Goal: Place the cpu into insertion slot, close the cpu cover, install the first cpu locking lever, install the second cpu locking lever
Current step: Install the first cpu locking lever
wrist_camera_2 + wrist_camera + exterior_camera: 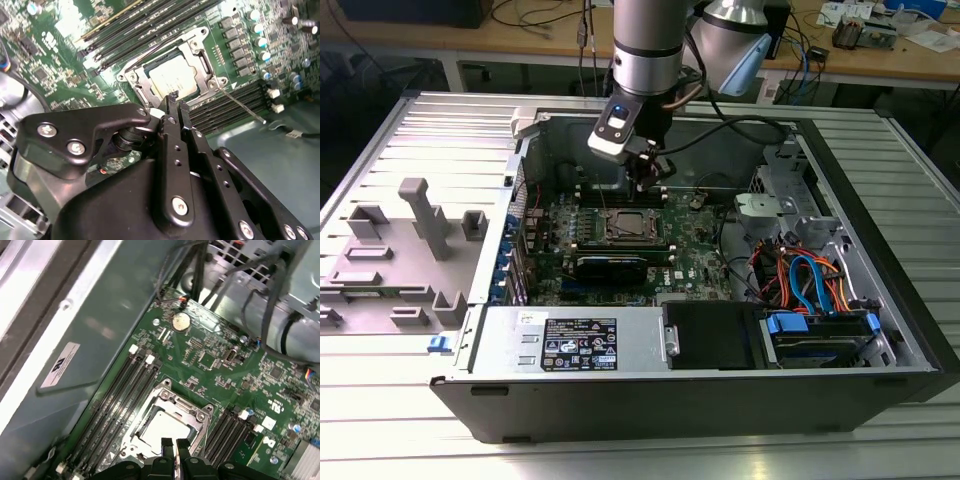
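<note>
My black two-fingered gripper is nearest, nearly shut, its tips poised just above the socket's near edge. Around me stands the open dark metal computer case, and on its floor lies the green motherboard.

Directly below my tips sits the square, silver-rimmed insertion slot. The small flat silvery-grey cpu already lies in it. The thin silvery metal cpu cover, with its square window, looks folded down around the chip.

So I judge the step in hand to be a locking lever: a thin steel lever rod juts free just beside my tips. To do it well, I should press with closed fingers near the rod's free end. I should sweep it down under its catch, staying clear of the chip.

Counted: one case, one motherboard, two banks of long black memory slots flanking the socket, one slot, one cover, one cpu and one free lever. A second lever lies down along the socket's edge.
</note>
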